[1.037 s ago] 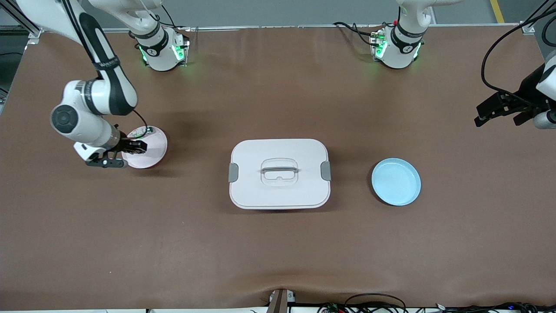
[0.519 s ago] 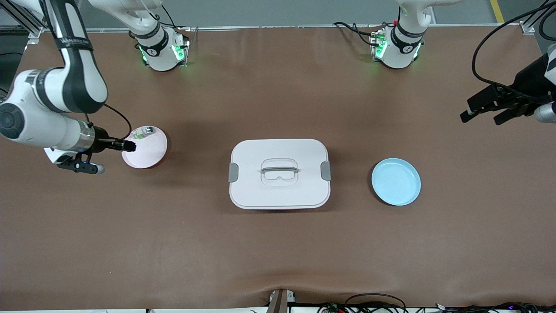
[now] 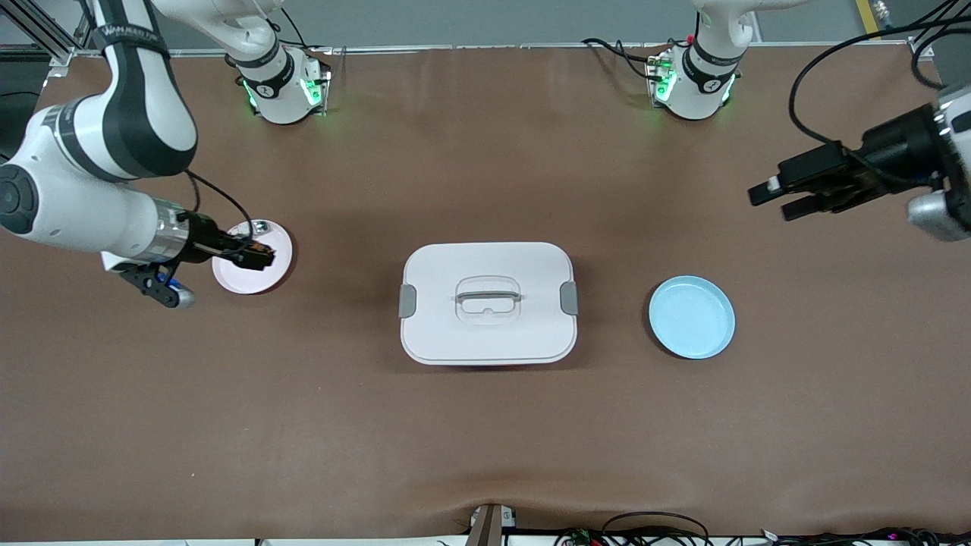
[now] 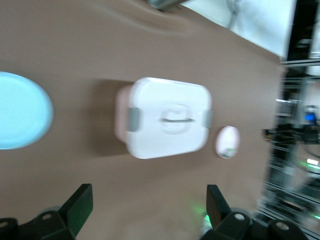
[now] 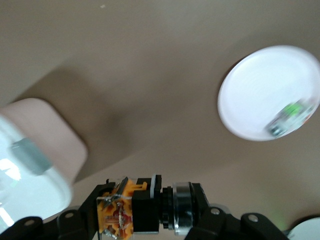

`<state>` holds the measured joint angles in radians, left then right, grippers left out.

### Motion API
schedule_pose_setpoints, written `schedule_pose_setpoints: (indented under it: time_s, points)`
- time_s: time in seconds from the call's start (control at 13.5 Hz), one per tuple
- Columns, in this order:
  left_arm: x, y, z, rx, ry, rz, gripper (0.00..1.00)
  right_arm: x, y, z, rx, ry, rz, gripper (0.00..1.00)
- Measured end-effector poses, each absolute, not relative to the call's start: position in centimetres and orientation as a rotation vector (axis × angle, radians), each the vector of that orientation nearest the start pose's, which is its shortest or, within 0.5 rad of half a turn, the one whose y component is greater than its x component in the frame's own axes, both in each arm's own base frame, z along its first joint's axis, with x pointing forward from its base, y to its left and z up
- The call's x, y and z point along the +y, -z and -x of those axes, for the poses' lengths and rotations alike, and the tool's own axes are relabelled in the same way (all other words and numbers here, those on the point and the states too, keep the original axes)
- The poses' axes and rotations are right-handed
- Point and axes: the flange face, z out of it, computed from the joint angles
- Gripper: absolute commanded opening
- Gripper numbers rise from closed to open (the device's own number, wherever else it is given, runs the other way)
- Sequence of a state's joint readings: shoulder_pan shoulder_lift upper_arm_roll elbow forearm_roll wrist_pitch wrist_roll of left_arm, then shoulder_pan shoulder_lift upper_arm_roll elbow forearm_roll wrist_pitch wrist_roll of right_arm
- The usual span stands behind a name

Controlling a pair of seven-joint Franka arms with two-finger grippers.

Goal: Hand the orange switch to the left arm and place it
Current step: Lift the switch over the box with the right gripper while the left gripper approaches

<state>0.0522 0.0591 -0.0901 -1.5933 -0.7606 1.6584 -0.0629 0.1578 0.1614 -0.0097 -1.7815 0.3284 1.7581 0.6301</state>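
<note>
Orange and black, the switch [image 5: 145, 207] sits clamped between the fingers of the right gripper [image 3: 256, 256], which hangs over the pink plate [image 3: 265, 274] toward the right arm's end of the brown surface [image 3: 485, 432]. A small silver-and-green part [image 5: 290, 117] lies on that plate. The white box [image 3: 488, 302] stands mid-surface, a blue plate [image 3: 691, 316] beside it. The left gripper [image 3: 781, 196] hovers over bare surface, fingers spread and empty.
</note>
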Motion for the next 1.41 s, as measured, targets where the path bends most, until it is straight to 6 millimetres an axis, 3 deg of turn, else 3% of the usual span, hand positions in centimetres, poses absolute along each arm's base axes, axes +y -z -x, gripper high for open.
schedule_pose_setpoints:
  time_s: [0.22,0.44,0.74,0.89,1.19,1.41]
  points:
    - [-13.0,-58.3,-59.5,0.101,0.137,-2.246,1.0,16.9,-50.6,-58.4,0.977,-0.477,2.659,0.0]
    - [-17.2,-57.7,-59.6,0.068,0.125,-2.23,1.0,23.0,-53.6,-58.8,1.135,-0.532,2.55,0.0]
    - [-21.5,-57.2,-59.1,0.103,0.106,-2.181,1.0,31.9,-53.6,-59.2,1.353,-0.592,2.447,0.0]
    - [-23.2,-56.5,-58.8,0.115,0.106,-2.17,1.0,35.3,-52.8,-59.9,1.463,-0.598,2.389,0.0]
    - [-27.1,-54.2,-58.3,0.16,0.109,-2.156,1.0,39.4,-50.9,-60.6,1.631,-0.59,2.267,0.0]
    - [-29.3,-51.3,-58.4,0.202,0.117,-2.157,1.0,41.7,-51.0,-60.2,1.724,-0.592,2.185,0.0]
